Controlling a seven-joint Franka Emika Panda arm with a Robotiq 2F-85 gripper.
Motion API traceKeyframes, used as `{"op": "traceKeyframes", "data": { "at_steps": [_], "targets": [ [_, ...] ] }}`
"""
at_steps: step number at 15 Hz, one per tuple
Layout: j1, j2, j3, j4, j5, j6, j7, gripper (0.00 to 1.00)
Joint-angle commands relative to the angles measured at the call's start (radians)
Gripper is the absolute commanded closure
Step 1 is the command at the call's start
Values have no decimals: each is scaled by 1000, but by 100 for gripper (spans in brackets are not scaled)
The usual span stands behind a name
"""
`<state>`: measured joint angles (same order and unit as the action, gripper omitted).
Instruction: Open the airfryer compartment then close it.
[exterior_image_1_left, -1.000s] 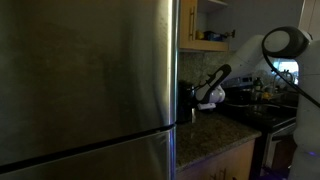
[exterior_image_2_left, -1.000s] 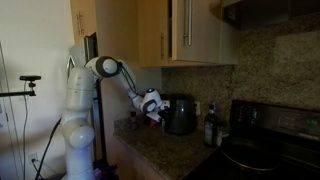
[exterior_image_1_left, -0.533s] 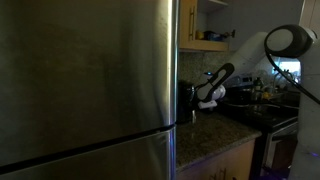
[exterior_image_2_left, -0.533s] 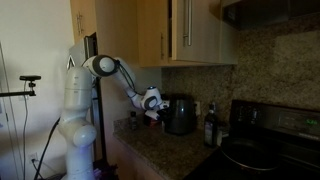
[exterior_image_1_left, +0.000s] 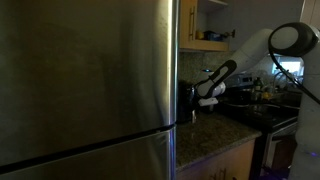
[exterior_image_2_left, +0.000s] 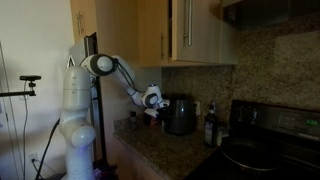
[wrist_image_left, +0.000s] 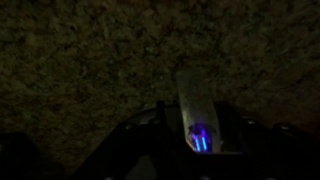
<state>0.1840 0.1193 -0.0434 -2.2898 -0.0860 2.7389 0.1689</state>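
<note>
The black airfryer (exterior_image_2_left: 181, 115) stands on the granite counter against the wall, with its compartment closed; in an exterior view it is half hidden behind the fridge edge (exterior_image_1_left: 186, 101). My gripper (exterior_image_2_left: 152, 100) hovers above the counter a little short of the airfryer's front, and it also shows beside the airfryer in an exterior view (exterior_image_1_left: 205, 96). The wrist view is very dark. It shows the speckled counter and my fingers apart, holding nothing. The airfryer's handle is in the wrist view.
A large steel fridge (exterior_image_1_left: 85, 85) fills one side. Wooden cabinets (exterior_image_2_left: 190, 30) hang above the counter. A bottle (exterior_image_2_left: 210, 125) stands past the airfryer, next to a black stove with a pan (exterior_image_2_left: 250, 150).
My gripper has edged closer to the airfryer. The airfryer has not changed.
</note>
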Motion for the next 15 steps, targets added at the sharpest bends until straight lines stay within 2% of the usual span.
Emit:
{"op": "traceKeyframes", "data": {
  "at_steps": [1, 2, 3, 4, 5, 6, 7, 8, 12, 15],
  "targets": [
    [-26, 23, 5, -15, -85, 196, 79, 16],
    [3, 31, -32, -15, -110, 241, 107, 9],
    [4, 36, -36, -14, -121, 258, 124, 1],
    [4, 36, -35, -15, -119, 245, 129, 0],
    [-5, 30, -20, -5, -96, 218, 103, 9],
    [-5, 33, -23, -5, -99, 220, 109, 27],
    [3, 34, -38, -3, -127, 233, 131, 26],
    [-4, 34, -27, -3, -109, 233, 109, 29],
    [19, 33, -54, 1, -166, 247, 145, 62],
    [26, 22, -51, 1, -180, 210, 146, 86]
  ]
}}
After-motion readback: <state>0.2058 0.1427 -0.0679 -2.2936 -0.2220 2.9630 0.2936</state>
